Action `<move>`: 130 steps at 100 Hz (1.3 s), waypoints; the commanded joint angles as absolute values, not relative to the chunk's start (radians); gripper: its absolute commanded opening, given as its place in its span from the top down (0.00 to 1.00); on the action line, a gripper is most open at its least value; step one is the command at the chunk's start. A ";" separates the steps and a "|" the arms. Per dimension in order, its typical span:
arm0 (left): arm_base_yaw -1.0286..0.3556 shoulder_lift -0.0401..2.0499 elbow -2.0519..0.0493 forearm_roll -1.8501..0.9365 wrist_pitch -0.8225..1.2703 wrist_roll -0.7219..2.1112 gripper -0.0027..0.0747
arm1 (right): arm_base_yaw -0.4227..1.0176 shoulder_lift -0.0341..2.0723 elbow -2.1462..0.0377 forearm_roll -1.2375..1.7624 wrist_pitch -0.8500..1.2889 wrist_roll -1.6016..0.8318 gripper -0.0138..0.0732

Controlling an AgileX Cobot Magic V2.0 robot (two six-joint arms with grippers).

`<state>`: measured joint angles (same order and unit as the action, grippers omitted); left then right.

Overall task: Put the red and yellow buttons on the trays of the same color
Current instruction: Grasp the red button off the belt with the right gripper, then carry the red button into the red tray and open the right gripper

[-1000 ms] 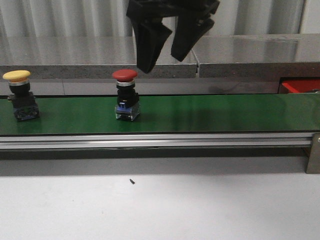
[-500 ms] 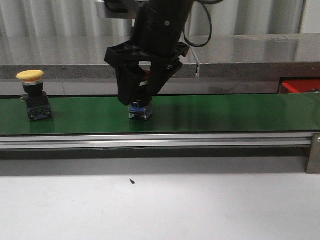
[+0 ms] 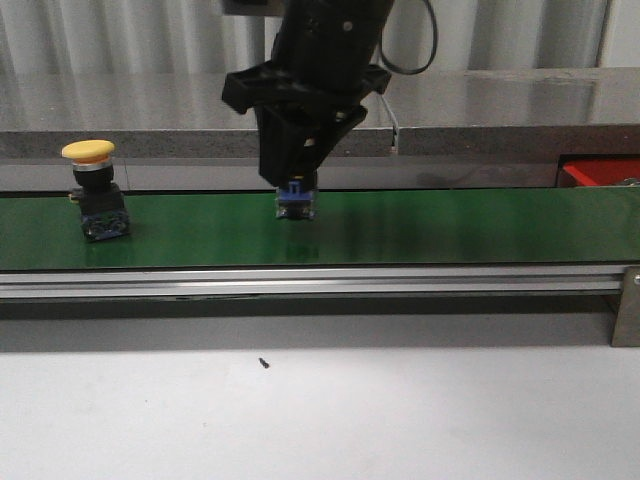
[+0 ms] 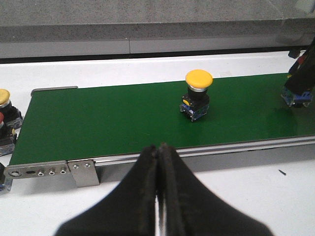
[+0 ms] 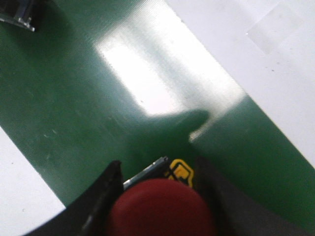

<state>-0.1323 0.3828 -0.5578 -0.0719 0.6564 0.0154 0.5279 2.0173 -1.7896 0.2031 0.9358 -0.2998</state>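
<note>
The red button (image 5: pixel 160 209) sits between my right gripper's fingers (image 5: pixel 106 196), its cap filling the gap. From the front my right gripper (image 3: pixel 296 178) is shut on it over the green belt's middle, and only its blue base (image 3: pixel 296 203) shows, slightly above the belt. The yellow button (image 3: pixel 90 152) stands upright on the belt to the left, apart from both grippers; it shows as the yellow button (image 4: pixel 199 78) in the left wrist view. My left gripper (image 4: pixel 158 147) is shut and empty, in front of the belt. A red tray (image 3: pixel 600 172) peeks in at the far right.
The long green belt (image 3: pixel 450 225) runs across the table on a metal rail (image 3: pixel 320 282). More buttons (image 4: pixel 4 98) lie beyond the belt's end in the left wrist view. A grey ledge (image 3: pixel 500 110) runs behind the belt.
My right gripper came down over the red button and closed on it, raising it slightly. The yellow button rode the belt to the right.
</note>
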 commanded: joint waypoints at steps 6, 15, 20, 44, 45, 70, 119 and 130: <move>-0.141 0.389 -0.586 -0.080 0.585 0.012 0.99 | 0.452 1.880 -1.750 0.210 0.901 -0.284 0.68; -0.141 0.389 -0.586 -0.080 0.585 0.012 0.99 | 0.393 1.820 -1.667 0.210 0.866 -0.279 0.68; -0.141 0.389 -0.586 -0.080 0.585 0.012 0.99 | 0.347 1.783 -1.615 0.210 0.839 -0.279 0.68; -0.141 0.389 -0.586 -0.080 0.585 0.012 0.99 | 0.111 1.650 -1.416 0.210 0.738 -0.279 0.68; -0.141 0.389 -0.586 -0.080 0.585 0.012 0.99 | 0.104 1.646 -1.414 0.210 0.737 -0.279 0.68; -0.141 0.389 -0.586 -0.080 0.585 0.012 0.99 | -0.137 1.645 -1.400 0.186 0.703 -0.279 0.68; -0.141 0.389 -0.586 -0.080 0.585 0.012 0.99 | -0.286 1.791 -1.404 0.196 0.559 -0.279 0.68; -0.141 0.389 -0.586 -0.080 0.585 0.012 0.99 | -0.286 1.844 -1.443 0.201 0.562 -0.279 0.68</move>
